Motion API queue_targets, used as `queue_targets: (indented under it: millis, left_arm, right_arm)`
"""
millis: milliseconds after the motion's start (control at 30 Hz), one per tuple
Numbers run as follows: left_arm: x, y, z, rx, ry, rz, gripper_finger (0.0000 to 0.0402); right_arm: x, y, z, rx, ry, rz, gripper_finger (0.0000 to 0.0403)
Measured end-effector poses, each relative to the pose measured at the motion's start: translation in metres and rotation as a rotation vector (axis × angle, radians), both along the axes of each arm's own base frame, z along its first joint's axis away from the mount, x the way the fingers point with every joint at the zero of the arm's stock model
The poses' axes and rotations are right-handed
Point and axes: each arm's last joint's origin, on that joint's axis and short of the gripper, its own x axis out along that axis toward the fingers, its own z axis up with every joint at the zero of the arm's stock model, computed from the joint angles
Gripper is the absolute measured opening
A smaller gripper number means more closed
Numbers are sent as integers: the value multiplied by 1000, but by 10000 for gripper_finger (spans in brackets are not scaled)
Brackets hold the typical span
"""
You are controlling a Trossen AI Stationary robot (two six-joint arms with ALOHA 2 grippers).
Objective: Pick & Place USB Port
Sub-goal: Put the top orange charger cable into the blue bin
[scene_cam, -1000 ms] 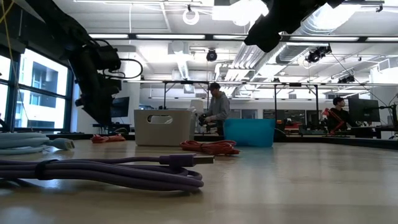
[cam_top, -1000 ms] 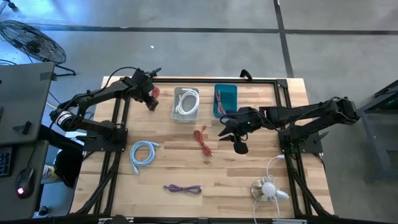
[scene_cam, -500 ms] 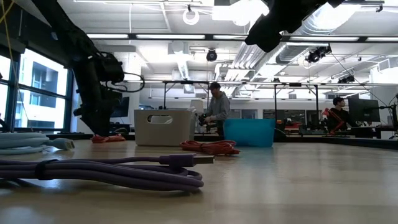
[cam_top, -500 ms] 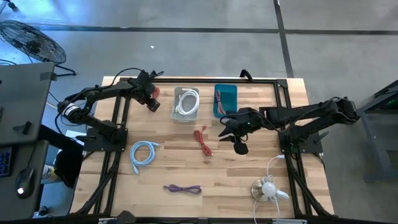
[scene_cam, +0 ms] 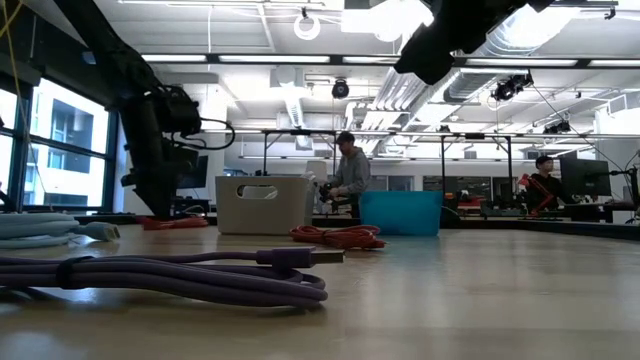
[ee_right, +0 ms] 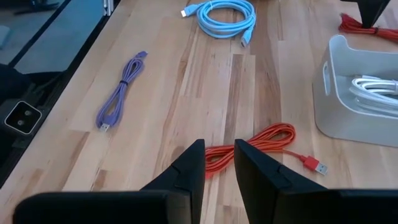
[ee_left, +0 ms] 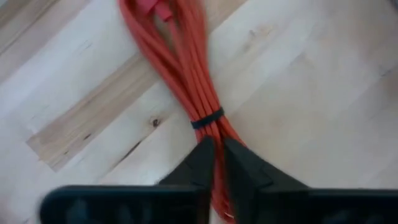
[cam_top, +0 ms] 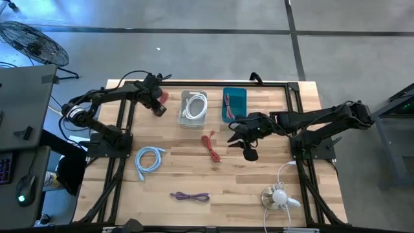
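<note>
A red USB cable bundle (ee_left: 186,68), bound by a black tie (ee_left: 207,118), lies on the wood at the table's far left, left of the white bin (cam_top: 194,108). My left gripper (ee_left: 216,146) is down on it and shut on it; from overhead it (cam_top: 158,102) covers most of the bundle (cam_top: 162,96). My right gripper (ee_right: 219,152) hovers open over the table's middle (cam_top: 234,136), with nothing between its fingers. A second red cable (ee_right: 261,146) lies on the table below and ahead of it. My left gripper pinches the red bundle between its two fingers just beside the black tie (ee_left: 214,127), near the bundle's middle. The fingers come from above, pointing down, one on each side of the strands. The bundle lies flat on the table.
The white bin holds a white cable (cam_top: 194,105). Beside it stands a blue bin (cam_top: 235,103). A light blue cable (cam_top: 149,158), a purple cable (cam_top: 189,196) and a white coil (cam_top: 278,194) lie nearer the front. People stand in the room behind (scene_cam: 350,180).
My left gripper has come almost straight down onto the red bundle beside the white bin. My right arm has kept still.
</note>
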Motion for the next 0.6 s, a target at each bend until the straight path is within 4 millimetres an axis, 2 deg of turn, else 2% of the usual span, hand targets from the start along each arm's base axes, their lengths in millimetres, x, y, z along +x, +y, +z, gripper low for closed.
queue_targets:
  millis: [167,600]
  left_arm:
    - [2,-3,-1,2,25,-60,3]
    - [2,-5,-1,9,45,-108,0]
  right_arm:
    - [-1,6,-1,-28,10,-14,78]
    - [-1,10,-2,-71,12,-47,78]
